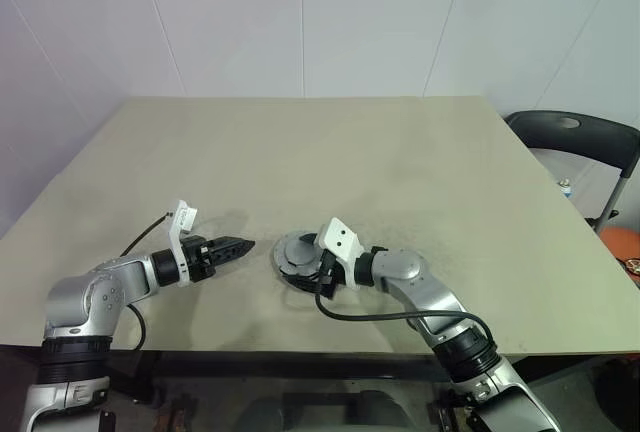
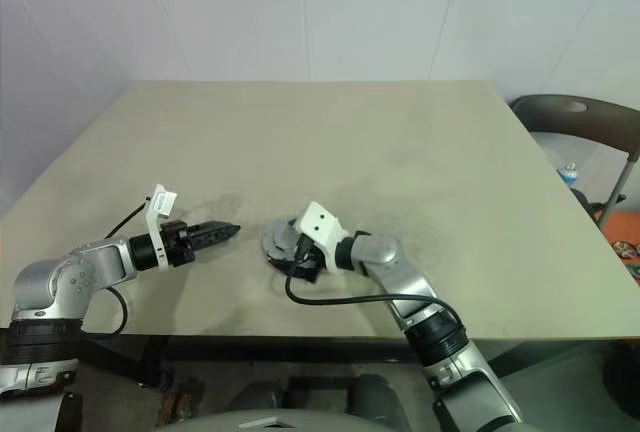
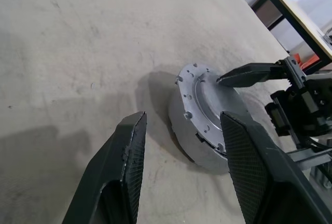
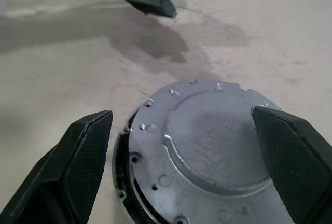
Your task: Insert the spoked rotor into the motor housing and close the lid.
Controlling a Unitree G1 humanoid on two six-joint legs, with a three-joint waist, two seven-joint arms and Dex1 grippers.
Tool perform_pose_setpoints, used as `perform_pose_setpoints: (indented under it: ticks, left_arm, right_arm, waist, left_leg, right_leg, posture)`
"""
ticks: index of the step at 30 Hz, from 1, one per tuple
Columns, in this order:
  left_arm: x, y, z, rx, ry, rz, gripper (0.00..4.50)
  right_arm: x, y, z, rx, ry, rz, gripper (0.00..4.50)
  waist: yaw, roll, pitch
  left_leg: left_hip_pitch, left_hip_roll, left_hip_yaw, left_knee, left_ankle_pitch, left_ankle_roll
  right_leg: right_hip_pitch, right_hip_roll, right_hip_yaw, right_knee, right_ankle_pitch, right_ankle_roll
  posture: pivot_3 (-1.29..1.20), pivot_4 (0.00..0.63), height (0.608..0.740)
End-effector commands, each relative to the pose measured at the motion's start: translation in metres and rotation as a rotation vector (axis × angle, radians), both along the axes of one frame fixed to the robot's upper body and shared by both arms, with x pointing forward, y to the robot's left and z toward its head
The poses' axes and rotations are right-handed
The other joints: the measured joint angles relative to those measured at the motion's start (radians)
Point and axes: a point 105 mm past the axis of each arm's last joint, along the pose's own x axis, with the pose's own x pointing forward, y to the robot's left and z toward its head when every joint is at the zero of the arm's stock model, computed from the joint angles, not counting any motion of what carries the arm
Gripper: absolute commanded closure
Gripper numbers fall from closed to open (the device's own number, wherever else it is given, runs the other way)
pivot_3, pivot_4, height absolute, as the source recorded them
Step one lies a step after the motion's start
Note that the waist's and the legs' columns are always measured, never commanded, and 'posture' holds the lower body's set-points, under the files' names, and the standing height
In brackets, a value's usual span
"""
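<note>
Item: flat round grey metal lid (image 4: 207, 146), raised circular centre, small holes around its rim. It sits on top of the motor housing (image 3: 179, 130), of which a grey side wall and a dark edge show beneath the lid. Whether the lid is fully seated cannot be told. The stack stands on the beige matte surface (image 1: 330, 162), near the front edge, roughly midway between the two arms.

Item: right end effector (image 4: 192, 156), two black textured fingers (image 4: 78, 156) spread wide, one to either side of the lid and apart from it. One fingertip hangs just over the lid's far rim as seen from the left wrist; contact cannot be told. It grips nothing. A white bracket (image 1: 338, 239) sits on top of its wrist, and a black cable loops from it across the surface.

Item: left end effector (image 3: 179, 172), two black fingers moderately apart and empty, pointing at the stack from the robot's left, near it but not touching. In the head view its dark tip (image 1: 232, 247) lies just clear of the stack, with bare surface between.

Item: spoked rotor, not visible from outside the closed stack.

Item: dark chair (image 1: 580, 142), at the far right corner of the surface.

Item: plain white wall panels (image 1: 300, 22) behind the surface.
</note>
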Motion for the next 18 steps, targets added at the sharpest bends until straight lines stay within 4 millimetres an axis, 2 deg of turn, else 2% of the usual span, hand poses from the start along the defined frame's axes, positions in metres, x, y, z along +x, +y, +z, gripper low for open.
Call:
perform_pose_setpoints:
  ticks: [1, 11, 18]
  left_arm:
    - [0.004, -0.003, 0.008, -0.004, -0.045, -0.009, 2.07]
    - [0.003, -0.001, 0.008, -0.008, -0.046, 0.003, 2.07]
    - [0.003, -0.002, 0.007, -0.008, -0.048, 0.007, 2.07]
  right_arm:
    - [0.004, 0.003, 0.014, 0.024, -0.038, -0.002, 0.04]
    - [0.015, 0.008, 0.035, 0.090, -0.124, -0.042, 0.04]
    - [0.015, 0.009, 0.022, 0.044, -0.108, -0.023, 0.04]
  waist:
    - [0.000, 0.000, 0.000]
    - [-0.001, 0.000, 0.000]
    - [0.000, 0.000, 0.000]
  left_leg:
    - [0.000, 0.000, 0.000, 0.000, 0.000, 0.000]
    - [-0.001, 0.000, 0.000, 0.000, 0.000, 0.000]
    - [-0.001, 0.000, 0.000, 0.000, 0.000, 0.000]
  right_leg:
    - [0.000, 0.000, 0.000, 0.000, 0.000, 0.000]
    - [-0.001, 0.000, 0.000, 0.000, 0.000, 0.000]
    - [-0.001, 0.000, 0.000, 0.000, 0.000, 0.000]
  posture:
    - [0.00, 0.000, 0.740]
    - [0.00, 0.000, 0.740]
    - [0.00, 0.000, 0.740]
